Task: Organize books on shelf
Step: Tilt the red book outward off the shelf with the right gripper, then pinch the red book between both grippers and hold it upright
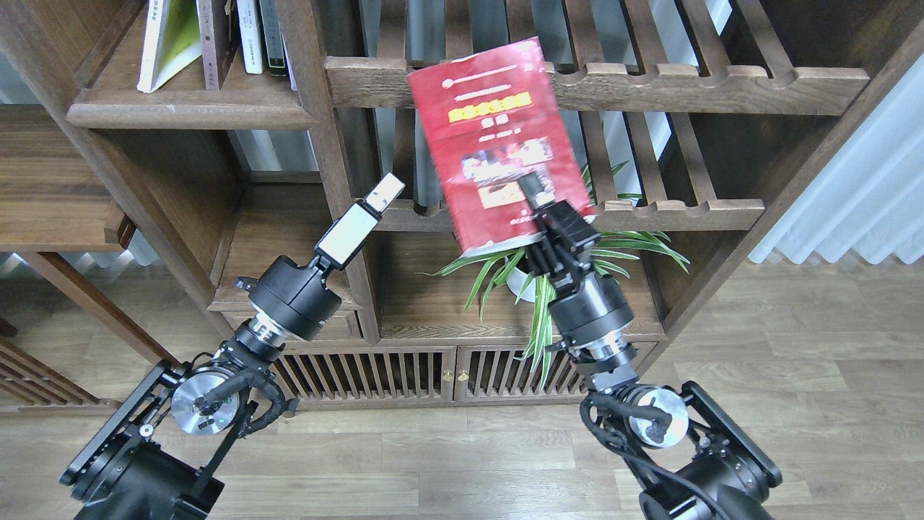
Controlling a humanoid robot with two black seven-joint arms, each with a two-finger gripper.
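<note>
The red book (491, 130) with a yellow title and photos hangs in the air, tilted left, in front of the slatted racks. My right gripper (540, 201) is shut on its lower edge. On the shelf (188, 112) at the upper left, a yellow-green and white book (170, 43) leans beside a dark maroon book (214, 43). My left gripper (382, 192) points up at the shelf unit's post, below that shelf and left of the red book. It holds nothing, and its two fingers look like one block.
Slim white and dark volumes (260, 36) stand right of the maroon book. Two slatted racks (686, 79) with notched rails lie behind the red book. A potted spider plant (538, 278) stands behind my right gripper. Slatted cabinet doors (404, 375) are at the bottom.
</note>
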